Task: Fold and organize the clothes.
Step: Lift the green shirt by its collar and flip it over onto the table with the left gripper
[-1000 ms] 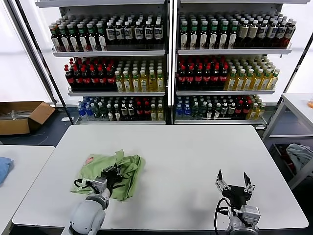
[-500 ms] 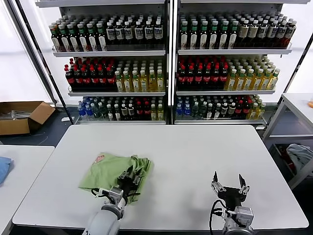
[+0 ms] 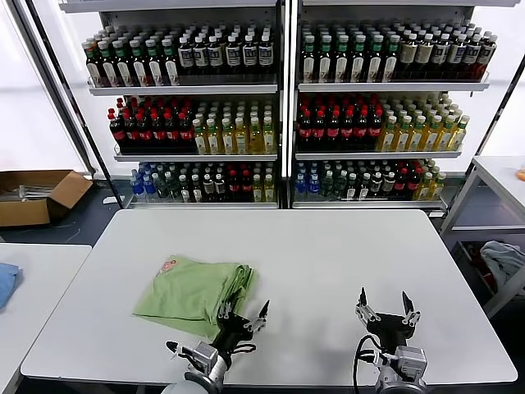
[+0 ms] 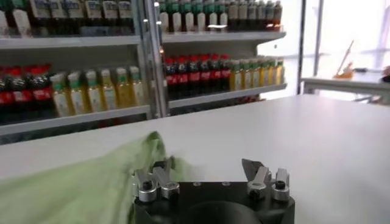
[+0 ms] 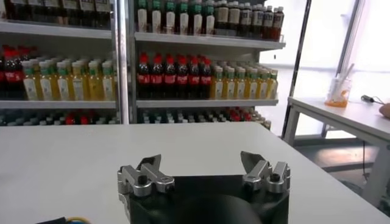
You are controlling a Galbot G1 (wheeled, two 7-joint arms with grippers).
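The light green polo shirt (image 3: pixel 197 291) lies folded into a rough square on the white table (image 3: pixel 328 263), left of centre, plain side up with a small red mark at its far left corner. My left gripper (image 3: pixel 244 313) is open and empty, just off the shirt's near right corner. In the left wrist view the shirt (image 4: pixel 79 182) fills the side beside my open left gripper (image 4: pixel 208 171). My right gripper (image 3: pixel 384 304) is open and empty over bare table near the front edge, and it shows open in the right wrist view (image 5: pixel 202 164).
Shelves of bottles (image 3: pixel 279 107) stand behind the table. A second table at the left carries a blue cloth (image 3: pixel 6 281). A cardboard box (image 3: pixel 37 195) sits on the floor at far left. A grey-blue fabric heap (image 3: pixel 504 258) lies at the right.
My left gripper has let go of the shirt and drawn back toward the front right of it. The shirt's right flap now lies folded flat. The right gripper barely moved.
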